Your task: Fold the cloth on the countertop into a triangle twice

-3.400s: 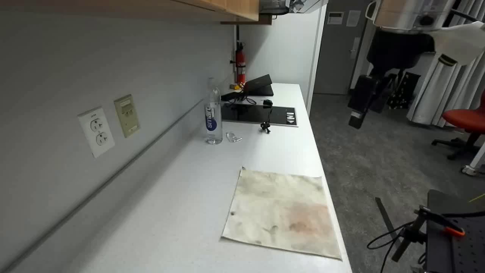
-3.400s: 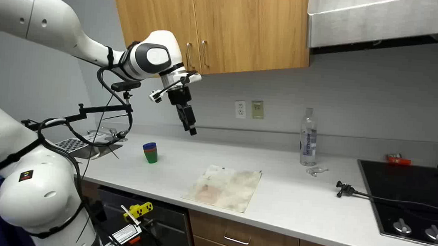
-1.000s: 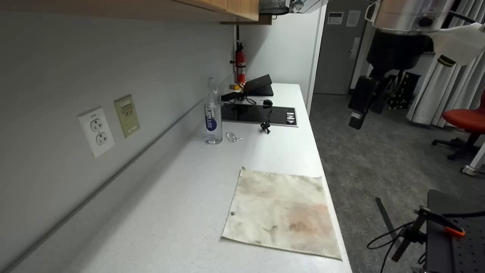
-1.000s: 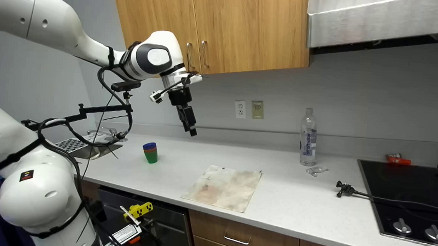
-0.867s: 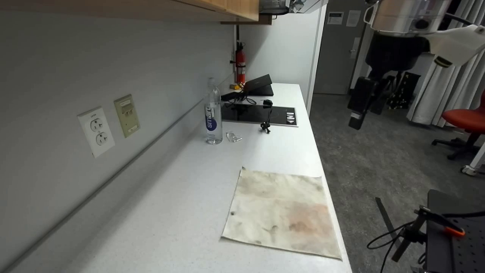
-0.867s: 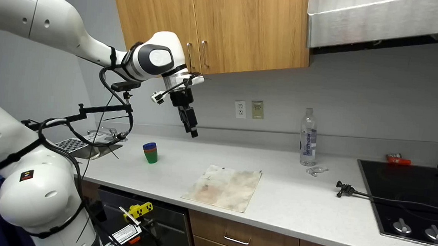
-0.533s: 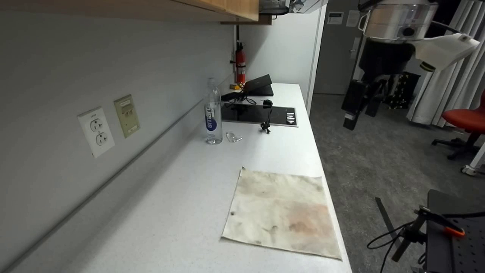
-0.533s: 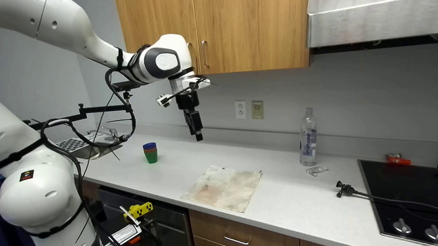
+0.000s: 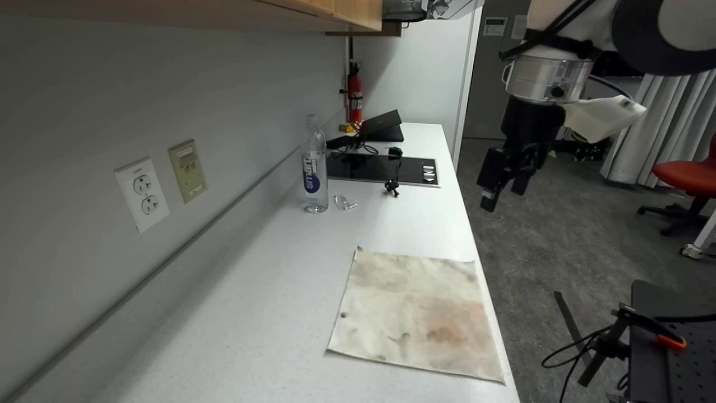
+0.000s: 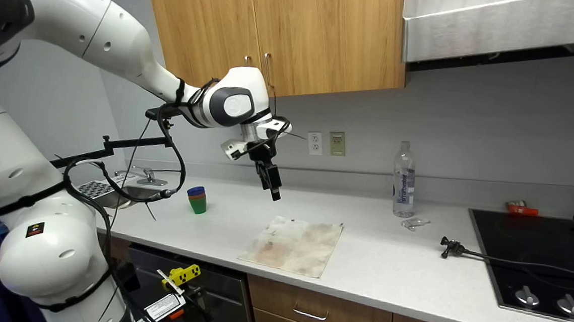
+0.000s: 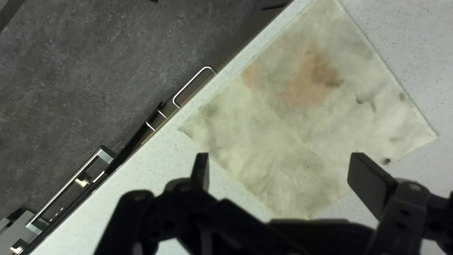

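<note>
Hovering gripper (image 11: pixel 279 156), perhaps above cloth (image 11: pixel 308 117)

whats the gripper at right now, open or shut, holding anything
Gripper: open, holding nothing; the cloth lies spread out on the countertop, out of its grasp.

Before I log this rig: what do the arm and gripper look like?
The arm is white with rounded segments, dark grey rings, black straps, black cables and a small dark sticker with reddish marks, too small to read. A silver collar joins it to the gripper, which is black, with two flat, blocky fingers.
</note>
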Robot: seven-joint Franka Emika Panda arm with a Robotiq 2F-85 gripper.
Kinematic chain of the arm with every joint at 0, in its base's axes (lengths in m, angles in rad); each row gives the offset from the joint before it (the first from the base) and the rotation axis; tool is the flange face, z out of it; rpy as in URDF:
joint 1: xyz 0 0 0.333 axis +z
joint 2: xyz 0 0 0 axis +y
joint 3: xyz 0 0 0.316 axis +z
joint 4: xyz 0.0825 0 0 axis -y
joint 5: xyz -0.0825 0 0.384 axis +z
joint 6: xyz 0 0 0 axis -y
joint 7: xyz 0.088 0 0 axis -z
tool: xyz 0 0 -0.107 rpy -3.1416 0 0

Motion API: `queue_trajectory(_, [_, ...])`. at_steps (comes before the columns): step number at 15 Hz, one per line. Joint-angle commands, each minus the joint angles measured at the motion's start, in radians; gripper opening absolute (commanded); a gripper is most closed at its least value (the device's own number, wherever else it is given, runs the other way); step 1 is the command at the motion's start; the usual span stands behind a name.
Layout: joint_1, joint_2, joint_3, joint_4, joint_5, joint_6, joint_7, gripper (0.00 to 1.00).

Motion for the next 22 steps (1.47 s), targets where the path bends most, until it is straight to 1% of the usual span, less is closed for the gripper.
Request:
queue_trajectory(1, [0.006, 0.016, -0.012, -0.001, -0.001, 0.01, -0.005, 1.0])
queue_trajectory(3, [0.007, 0.032, -0.015, -0.001, -0.003, 0.014, -0.006, 1.0])
queue_trajectory(9, [0.007, 0.03, -0.014, 0.0, -0.003, 0.014, -0.005, 1.0])
queue_trajectory(10, [0.008, 0.037, -0.022, 0.001, 0.004, 0.016, -0.035, 1.0])
queue_trajectory(13, [-0.011, 0.053, -0.046, -0.011, -0.04, 0.047, -0.086, 1.0])
queue_trajectory(16, [-0.019, 0.087, -0.081, -0.023, -0.062, 0.106, -0.166, 1.0])
queue_trajectory(18, [-0.02, 0.125, -0.104, -0.027, -0.056, 0.152, -0.215, 1.0])
queue_trajectory(19, [-0.025, 0.15, -0.111, -0.026, -0.067, 0.169, -0.221, 1.0])
queue_trajectory(20, [-0.013, 0.11, -0.101, -0.024, -0.048, 0.119, -0.185, 1.0])
queue_trajectory(22, [-0.014, 0.128, -0.107, -0.025, -0.048, 0.125, -0.189, 1.0])
